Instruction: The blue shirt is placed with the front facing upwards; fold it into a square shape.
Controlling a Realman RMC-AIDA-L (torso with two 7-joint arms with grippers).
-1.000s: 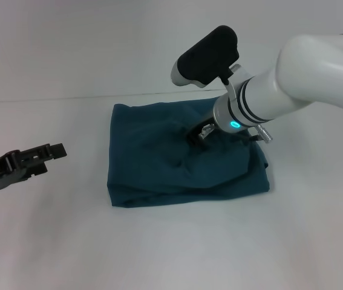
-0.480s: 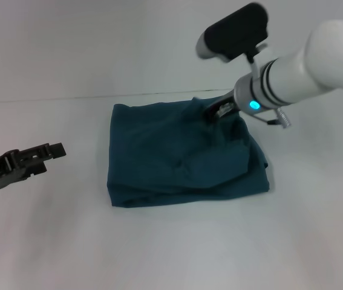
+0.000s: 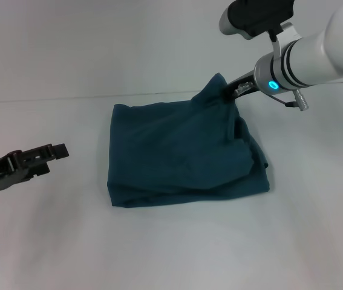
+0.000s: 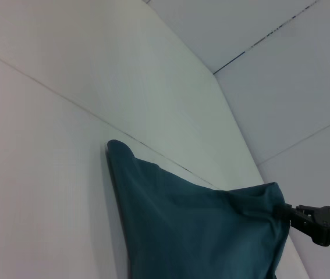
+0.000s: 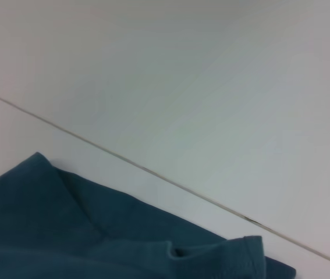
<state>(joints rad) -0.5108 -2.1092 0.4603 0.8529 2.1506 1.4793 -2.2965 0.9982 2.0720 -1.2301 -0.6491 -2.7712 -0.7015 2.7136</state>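
The blue shirt (image 3: 177,154) lies folded into a rough square on the white table, plain teal cloth up, no lettering showing. My right gripper (image 3: 231,92) is shut on the shirt's far right corner and holds that corner raised in a peak above the rest. The left wrist view shows the same lifted peak of the shirt (image 4: 199,232) with the right gripper (image 4: 287,214) pinching it. In the right wrist view only the shirt's edge (image 5: 66,232) shows. My left gripper (image 3: 55,151) hovers low at the left, apart from the shirt.
The white table (image 3: 171,254) stretches around the shirt on all sides. A seam in the table top runs just behind the shirt.
The right gripper has risen and moved to the far right, pulling the pinched shirt corner up and back with it. The left arm has stayed put.
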